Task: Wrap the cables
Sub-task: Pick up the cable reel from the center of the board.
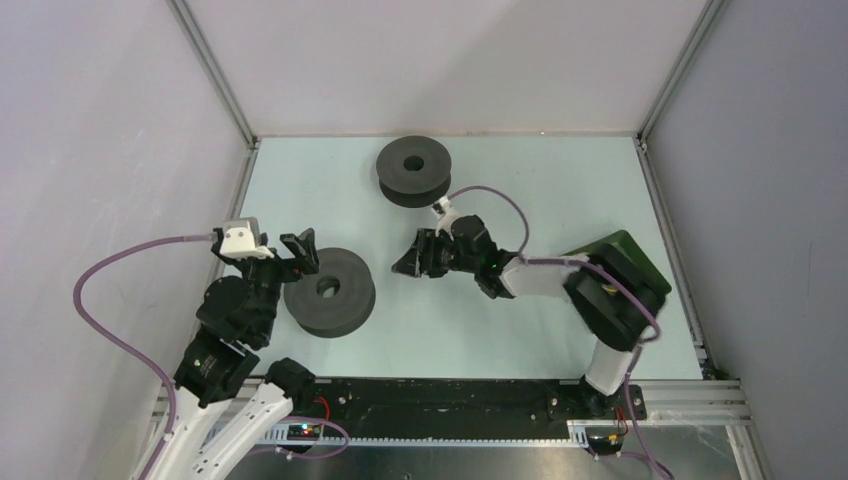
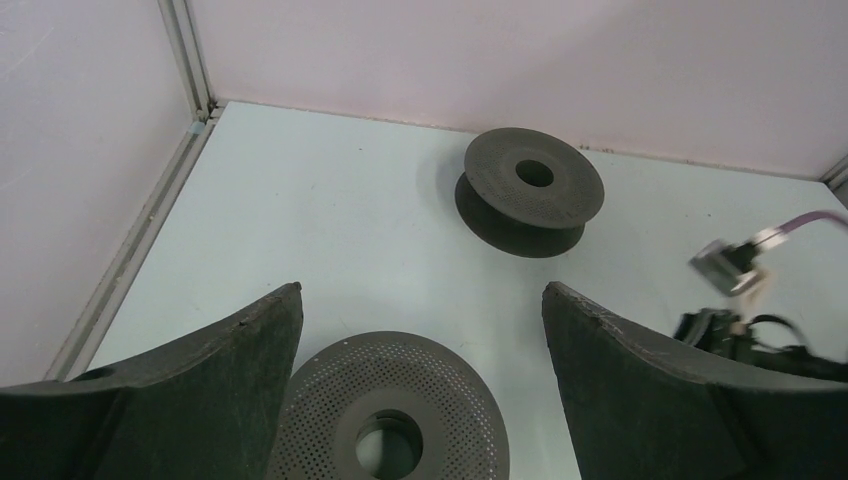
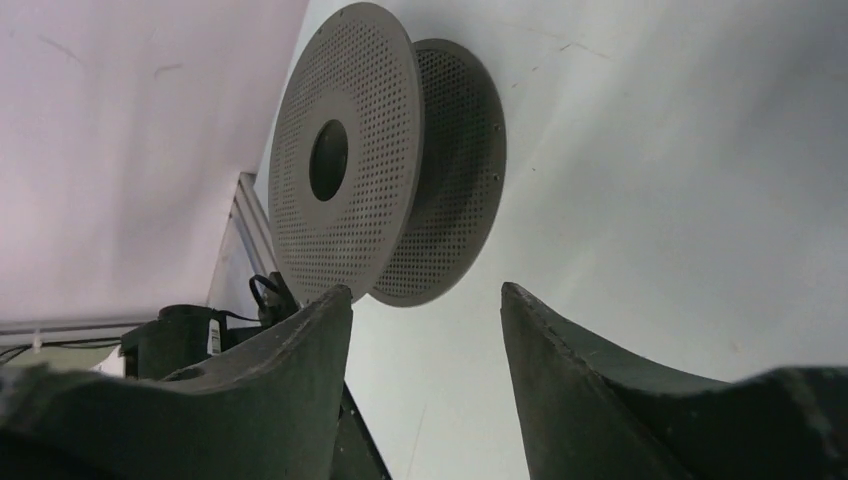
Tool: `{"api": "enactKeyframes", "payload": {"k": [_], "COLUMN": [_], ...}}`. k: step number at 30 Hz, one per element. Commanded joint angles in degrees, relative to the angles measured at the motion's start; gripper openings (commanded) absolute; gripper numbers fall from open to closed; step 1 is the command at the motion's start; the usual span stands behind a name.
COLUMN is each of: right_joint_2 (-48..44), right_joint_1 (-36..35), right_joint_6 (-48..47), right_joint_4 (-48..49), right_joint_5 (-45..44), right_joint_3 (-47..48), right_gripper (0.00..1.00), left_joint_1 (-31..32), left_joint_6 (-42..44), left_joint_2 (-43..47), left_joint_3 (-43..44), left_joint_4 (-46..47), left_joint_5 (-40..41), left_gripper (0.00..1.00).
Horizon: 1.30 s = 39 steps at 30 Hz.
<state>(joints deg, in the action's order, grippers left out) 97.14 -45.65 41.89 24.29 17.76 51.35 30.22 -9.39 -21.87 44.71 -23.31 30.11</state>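
Cables: cannot tell where from these views. Near spool (image 1: 330,291) lies flat on table (image 1: 560,180). Left gripper (image 1: 303,252) high above its left rim, jaws wide, holding nothing. Right gripper (image 1: 408,256) right of near spool, apart, released, empty. Far spool (image 1: 413,170) behind near spool, well apart.

Table (image 1: 560,330): near spool (image 1: 329,291), far spool (image 1: 413,170)

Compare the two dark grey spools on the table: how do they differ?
The near spool lies below the open left gripper; the far spool lies alone by the back wall. The open right gripper points at the near spool, not the far spool. Both are dark grey and lie flat, hole up.
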Motion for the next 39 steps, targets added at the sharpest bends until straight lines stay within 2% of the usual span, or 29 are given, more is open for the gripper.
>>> {"api": "enactKeyframes", "payload": {"k": [1,6,10,15,24,28,32,34,39], "right_joint_2": [10.67,22.5,27.05,29.82,32.22,32.67,31.34,29.89,21.44], "right_joint_1": [-0.38,-1.7,-3.64,-5.62,-5.77,-5.16,-4.37,-4.01,-1.55], "right_joint_6": [7.82,19.71,21.42,21.51,23.3,24.46,23.43,23.06,24.28], "right_joint_4": [22.55,40.5,41.79,38.55,38.12,39.34,40.75,41.47,40.21], "right_joint_5": [11.02,16.6,16.97,16.77,15.35,15.33,17.65,18.87,18.69], "right_joint_3": [2.55,5.95,9.07,12.66,14.28,14.3,14.16,13.54,8.23], "right_gripper": [0.59,0.6,0.62,0.62,0.53,0.4,0.08,0.0,0.0], "left_joint_1": [0.13,0.14,0.19,0.19,0.19,0.19,0.18,0.19,0.19], "left_joint_6": [0.97,0.95,0.95,1.04,1.04,1.11,1.17,1.3,2.32], "left_joint_2": [-0.14,-0.33,-0.24,-0.5,-1.01,-1.13,-1.2,-1.24,-1.02], "left_joint_3": [-0.4,-0.41,-0.46,-0.5,-0.51,-0.56,-0.59,-0.66,-0.85], "left_joint_4": [1.37,1.34,1.35,1.41,1.34,1.4,1.37,1.34,1.35], "left_joint_5": [1.83,1.42,1.44,1.43,1.29,1.27,1.28,1.08,-1.96], "left_gripper": [0.92,0.92,0.92,0.92,0.92,0.93,0.92,0.93,0.94]}}
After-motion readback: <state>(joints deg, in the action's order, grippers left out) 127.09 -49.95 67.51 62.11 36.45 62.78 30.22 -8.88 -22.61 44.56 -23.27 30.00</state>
